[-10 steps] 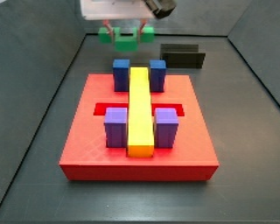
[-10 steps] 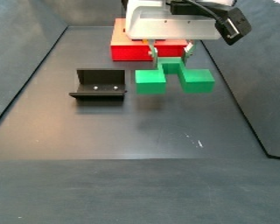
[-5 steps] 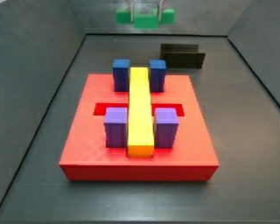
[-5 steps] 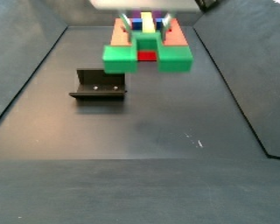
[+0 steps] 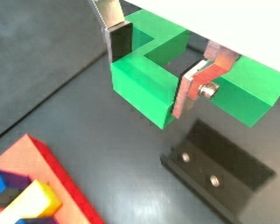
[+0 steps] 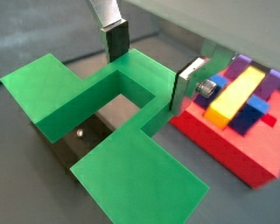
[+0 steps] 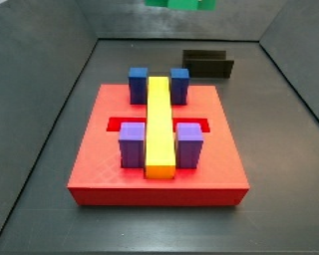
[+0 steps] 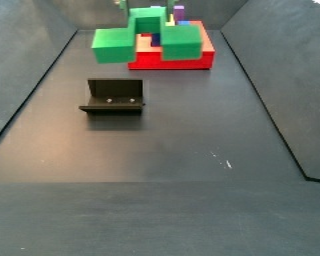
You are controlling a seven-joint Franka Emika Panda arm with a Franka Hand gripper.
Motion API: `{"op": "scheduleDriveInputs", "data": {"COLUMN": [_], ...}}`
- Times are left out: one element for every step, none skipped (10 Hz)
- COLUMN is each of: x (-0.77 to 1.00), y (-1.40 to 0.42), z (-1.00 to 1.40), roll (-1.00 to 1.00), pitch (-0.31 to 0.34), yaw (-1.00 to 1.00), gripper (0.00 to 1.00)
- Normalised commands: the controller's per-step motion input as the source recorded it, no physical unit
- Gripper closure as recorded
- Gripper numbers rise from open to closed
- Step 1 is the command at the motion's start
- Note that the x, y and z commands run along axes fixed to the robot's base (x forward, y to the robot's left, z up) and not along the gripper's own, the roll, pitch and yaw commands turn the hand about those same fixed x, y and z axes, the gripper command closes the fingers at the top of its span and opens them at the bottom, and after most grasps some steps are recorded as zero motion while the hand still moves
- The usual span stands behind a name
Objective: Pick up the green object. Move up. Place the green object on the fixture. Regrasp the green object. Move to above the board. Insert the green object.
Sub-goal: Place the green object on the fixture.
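Two end effector [image 6: 149, 70] fingers [image 6: 115, 39] clamping green object's [image 6: 90, 114] central block, above fixture [image 5: 219, 172]

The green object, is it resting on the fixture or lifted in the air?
Lifted. In both wrist views the gripper fingers clamp the green object above the fixture; in a side view it hangs clear of the floor.

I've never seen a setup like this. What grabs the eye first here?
The green object, clamped in the gripper, hangs high in the air, filling both wrist views. Below it on the dark floor stands the fixture. Then the board draws the eye, bright red, with a yellow bar between blue and purple blocks.
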Motion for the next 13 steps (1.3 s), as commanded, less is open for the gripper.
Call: {"op": "scheduleDriveInputs", "data": {"x": [0.74,0.73,0.79,0.88,0.89,0.77,0.54,0.43,0.41,0.31,0.33,0.30,0.27], "y": [0.15,0.15,0.10,0.07,0.09,0.03,0.00,-0.09,-0.14,-0.16,-0.13,-0.05,-0.03], "z": [0.00,0.00,-0.03,-0.05,-0.08,-0.21,-0.35,-0.40,-0.39,-0.38,-0.35,-0.34,-0.33], "roll": [-0.86,-0.84,-0.74,-0.64,-0.65,-0.63,-0.33,-0.14,-0.18,-0.18,-0.19,-0.17,-0.20], "pitch": [-0.417,-0.451,-0.391,-0.257,-0.251,-0.257,0.000,0.029,0.000,0.000,0.000,0.000,0.017], "yaw": [-0.11,-0.09,-0.07,-0.02,-0.02,0.00,0.00,0.00,-0.03,-0.21,-0.26,-0.24,-0.18], "gripper": [1.00,1.00,1.00,1.00,1.00,1.00,1.00,1.00,1.00,1.00,1.00,1.00,1.00]}}
